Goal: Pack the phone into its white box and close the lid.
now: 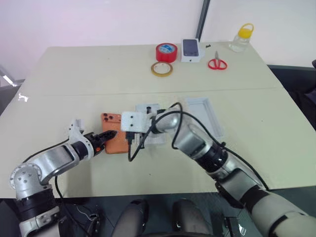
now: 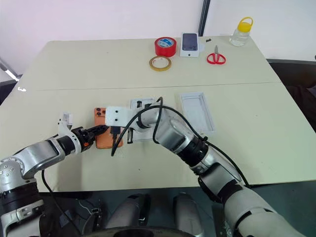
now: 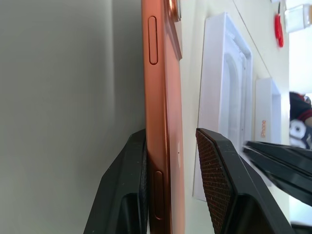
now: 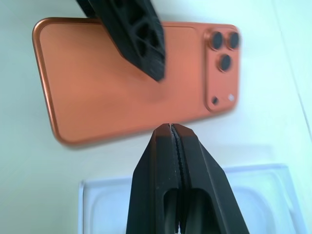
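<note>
A wide, pale cream table [image 1: 98, 69] stands against a plain light wall, with a dark upright strip behind its far edge. The landmark is the orange-copper smartphone [image 1: 111, 139], back-up with its left edge raised off the table and three dark camera lenses at its far corner. The left gripper [image 1: 109, 136] reaches in from the phone's near left; in the left wrist view its two black fingers [image 3: 222, 180] straddle the phone's long edge, one pressed against the phone and the other standing a little off it, so the jaws are partly closed around the phone without a full clamp. The right gripper [image 4: 171, 130] hovers just above the phone's right edge with its two black fingers pressed tightly together, gripping nothing. Immediately right of the phone, partly under the right wrist, sits the shallow white box [image 1: 157, 139] with a thin rim. Further right of the phone lies the white lid [image 1: 203, 114], a shallow tray resting open side up, apart from the box. Well beyond the phone, near the table's far edge, are a red roll of tape [image 1: 166, 52], a tan ring of tape [image 1: 162, 68], a small white carton [image 1: 191, 50] with a dark phone printed on top, red-handled scissors [image 1: 217, 62], and a clear bottle [image 1: 241, 38] with a yellow cap.
</note>
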Robot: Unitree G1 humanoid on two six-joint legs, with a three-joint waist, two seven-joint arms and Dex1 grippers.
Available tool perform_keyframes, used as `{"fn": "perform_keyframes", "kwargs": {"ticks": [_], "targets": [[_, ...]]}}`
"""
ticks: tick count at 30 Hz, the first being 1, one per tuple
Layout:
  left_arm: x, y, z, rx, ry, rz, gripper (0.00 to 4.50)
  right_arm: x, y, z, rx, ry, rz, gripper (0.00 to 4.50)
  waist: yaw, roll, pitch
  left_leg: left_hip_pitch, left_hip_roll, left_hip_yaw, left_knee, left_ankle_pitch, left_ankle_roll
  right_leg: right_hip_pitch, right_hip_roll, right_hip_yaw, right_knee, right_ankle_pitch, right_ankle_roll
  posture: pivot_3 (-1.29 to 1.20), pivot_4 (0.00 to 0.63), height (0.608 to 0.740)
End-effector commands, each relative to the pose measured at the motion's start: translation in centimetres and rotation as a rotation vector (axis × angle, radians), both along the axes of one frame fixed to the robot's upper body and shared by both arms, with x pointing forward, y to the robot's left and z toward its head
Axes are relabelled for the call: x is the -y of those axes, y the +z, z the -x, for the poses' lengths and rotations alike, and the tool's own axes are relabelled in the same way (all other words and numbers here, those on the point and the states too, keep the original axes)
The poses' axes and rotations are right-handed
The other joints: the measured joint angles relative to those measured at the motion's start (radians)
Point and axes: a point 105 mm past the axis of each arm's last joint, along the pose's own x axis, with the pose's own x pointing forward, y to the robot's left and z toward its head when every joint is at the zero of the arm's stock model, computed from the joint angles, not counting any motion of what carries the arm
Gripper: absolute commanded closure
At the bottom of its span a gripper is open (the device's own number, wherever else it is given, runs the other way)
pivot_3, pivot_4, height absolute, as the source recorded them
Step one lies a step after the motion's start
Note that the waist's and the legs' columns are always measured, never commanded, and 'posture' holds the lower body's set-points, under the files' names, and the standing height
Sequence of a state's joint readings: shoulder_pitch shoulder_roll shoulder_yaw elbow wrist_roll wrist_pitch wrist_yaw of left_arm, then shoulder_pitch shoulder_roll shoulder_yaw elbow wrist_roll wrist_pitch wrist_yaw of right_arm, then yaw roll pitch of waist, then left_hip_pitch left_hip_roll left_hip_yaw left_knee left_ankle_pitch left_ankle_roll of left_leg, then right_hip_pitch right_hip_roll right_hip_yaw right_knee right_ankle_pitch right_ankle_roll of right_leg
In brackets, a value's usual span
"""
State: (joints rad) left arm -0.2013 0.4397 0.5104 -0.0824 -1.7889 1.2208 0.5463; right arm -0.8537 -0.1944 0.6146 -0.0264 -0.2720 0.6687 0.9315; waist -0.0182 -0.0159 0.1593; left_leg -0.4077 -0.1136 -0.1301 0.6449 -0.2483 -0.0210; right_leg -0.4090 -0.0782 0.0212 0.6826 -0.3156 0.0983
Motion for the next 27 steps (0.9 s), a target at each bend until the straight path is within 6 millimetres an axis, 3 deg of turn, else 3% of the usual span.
{"fn": "perform_keyframes", "kwargs": {"ticks": [1,4,5,15,20,24,27], "targets": [[0.3,1.4,0.0,0.039,0.004,0.037,3.22,0.8,1.7,0.6,0.023,0.012,-0.05,4.5,0.001,0.0,0.0,0.0,0.0,0.0,0.0,0.0,0.0,0.0,0.0,0.0,0.0,0.0,0.0,0.0,0.15,0.74],[0.4,1.5,0.0,0.035,0.01,0.05,4.32,1.8,1.8,0.8,0.018,0.002,-0.058,4.5,0.003,0.0,0.0,0.0,0.0,0.0,0.0,0.0,0.0,0.0,0.0,0.0,0.0,0.0,0.0,0.0,0.15,0.74],[0.4,1.6,0.0,0.037,0.012,0.053,4.47,2.1,1.9,0.9,0.01,-0.005,-0.07,4.5,0.002,0.0,0.0,0.0,0.0,0.0,0.0,0.0,0.0,0.0,0.0,0.0,0.0,0.0,0.0,0.0,0.15,0.74],[-0.2,5.4,-1.2,0.178,0.075,0.106,4.47,7.0,1.6,1.3,-0.022,-0.077,-0.1,4.5,0.008,-0.001,0.001,-0.001,0.0,0.0,-0.001,0.0,0.0,0.001,-0.001,0.001,-0.002,0.0,0.0,0.0,0.15,0.74],[3.7,7.6,-3.3,0.229,-0.041,0.129,4.47,10.1,3.3,1.1,-0.037,-0.123,-0.194,4.5,0.022,-0.004,0.003,-0.002,0.0,0.0,0.0,0.0,0.0,0.002,-0.001,0.0,-0.002,0.0,0.0,0.0,0.15,0.74],[7.3,7.2,-3.9,0.214,-0.153,0.141,4.47,12.3,3.5,1.2,-0.042,-0.165,-0.232,4.5,0.023,-0.004,0.003,-0.002,0.0,0.001,-0.001,-0.001,0.001,0.003,-0.001,0.001,-0.005,0.0,0.0,0.0,0.15,0.74],[8.5,6.0,-4.2,0.173,-0.194,0.11,4.47,13.2,3.3,1.3,-0.043,-0.195,-0.243,4.5,0.018,-0.004,0.003,-0.002,0.0,0.001,-0.002,-0.001,0.001,0.001,0.0,0.001,-0.004,0.0,0.0,0.0,0.15,0.74]]}}
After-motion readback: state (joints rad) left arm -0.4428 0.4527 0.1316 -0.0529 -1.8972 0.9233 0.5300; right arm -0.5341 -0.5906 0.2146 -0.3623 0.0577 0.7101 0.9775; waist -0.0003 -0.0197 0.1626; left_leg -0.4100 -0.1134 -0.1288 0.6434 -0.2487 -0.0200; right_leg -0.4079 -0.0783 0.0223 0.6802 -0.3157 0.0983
